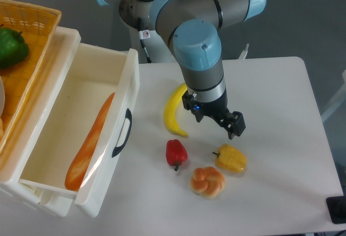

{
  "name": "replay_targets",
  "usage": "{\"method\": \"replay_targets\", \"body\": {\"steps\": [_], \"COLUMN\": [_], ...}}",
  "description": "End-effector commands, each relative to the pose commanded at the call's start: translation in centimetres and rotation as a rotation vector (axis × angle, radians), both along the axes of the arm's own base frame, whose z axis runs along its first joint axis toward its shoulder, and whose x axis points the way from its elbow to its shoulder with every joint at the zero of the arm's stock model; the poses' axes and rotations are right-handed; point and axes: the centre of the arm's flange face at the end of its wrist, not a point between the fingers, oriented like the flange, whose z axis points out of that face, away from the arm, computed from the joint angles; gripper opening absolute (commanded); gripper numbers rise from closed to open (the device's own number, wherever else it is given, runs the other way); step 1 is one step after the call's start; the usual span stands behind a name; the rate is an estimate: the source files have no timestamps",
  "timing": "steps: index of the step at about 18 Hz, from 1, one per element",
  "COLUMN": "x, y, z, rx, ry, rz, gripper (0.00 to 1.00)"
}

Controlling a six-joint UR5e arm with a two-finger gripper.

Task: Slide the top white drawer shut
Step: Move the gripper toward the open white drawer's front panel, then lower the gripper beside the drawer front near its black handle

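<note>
The top white drawer stands pulled far out at the left of the table, its cream inside showing and its dark curved handle facing right. A long baguette lies inside it. My gripper hangs over the table's middle, well to the right of the drawer front, between the banana and the yellow pepper. Its fingers are spread and hold nothing, so it is open.
A banana, a red pepper, a yellow pepper and a bread roll lie right of the drawer. A yellow wicker basket holding a green pepper sits on top at the far left.
</note>
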Motion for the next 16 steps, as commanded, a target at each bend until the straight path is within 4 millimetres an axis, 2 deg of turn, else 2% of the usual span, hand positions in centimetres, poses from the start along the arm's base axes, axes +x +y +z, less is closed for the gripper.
{"method": "replay_targets", "body": {"steps": [4,6,12,16], "x": [1.0,1.5,1.9,1.0], "y": [0.3,0.4,1.5,2.3], "z": [-1.7,-2.8,-4.5,-6.2], "rx": [-0.003,-0.004,-0.011,0.025], "ry": [-0.019,-0.016,-0.024,-0.048], "rz": [0.074,0.068,0.071,0.271], "gripper": [1.0,1.0,1.0,1.0]}}
